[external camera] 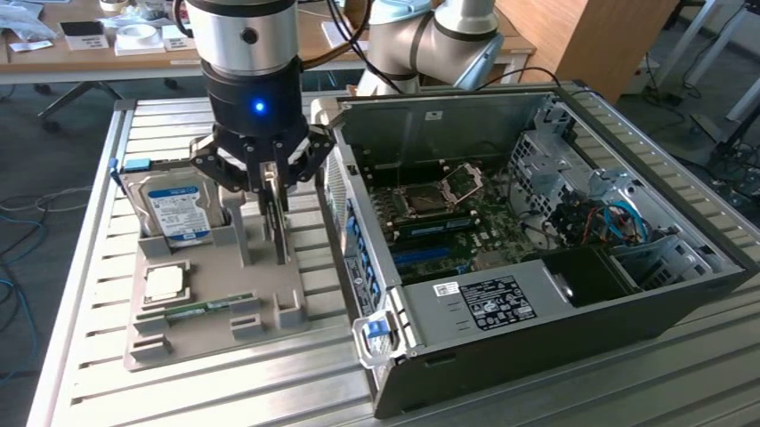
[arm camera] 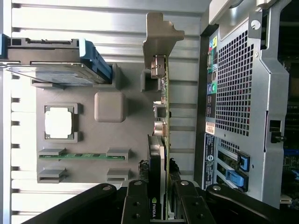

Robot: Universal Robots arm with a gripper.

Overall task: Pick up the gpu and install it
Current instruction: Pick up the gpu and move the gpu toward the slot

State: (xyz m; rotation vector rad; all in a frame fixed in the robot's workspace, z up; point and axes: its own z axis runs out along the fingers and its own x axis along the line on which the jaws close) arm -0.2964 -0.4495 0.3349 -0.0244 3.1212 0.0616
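The black, multi-link pincer (external camera: 276, 182) is clenched on the gpu (external camera: 279, 229) - a thin green circuit board with a dark face and a pale metal bracket strip. Its fingers (arm camera: 174, 164) press on both flat sides. The card stands on edge in a slot of the grey plastic fixture tray (external camera: 208, 342), on the tray's side nearest the open black-and-silver computer case (external camera: 522, 356). On the same tray are a boxy silver hard drive with blue-white label (external camera: 178, 212) and a narrow green memory stick (external camera: 208, 309).
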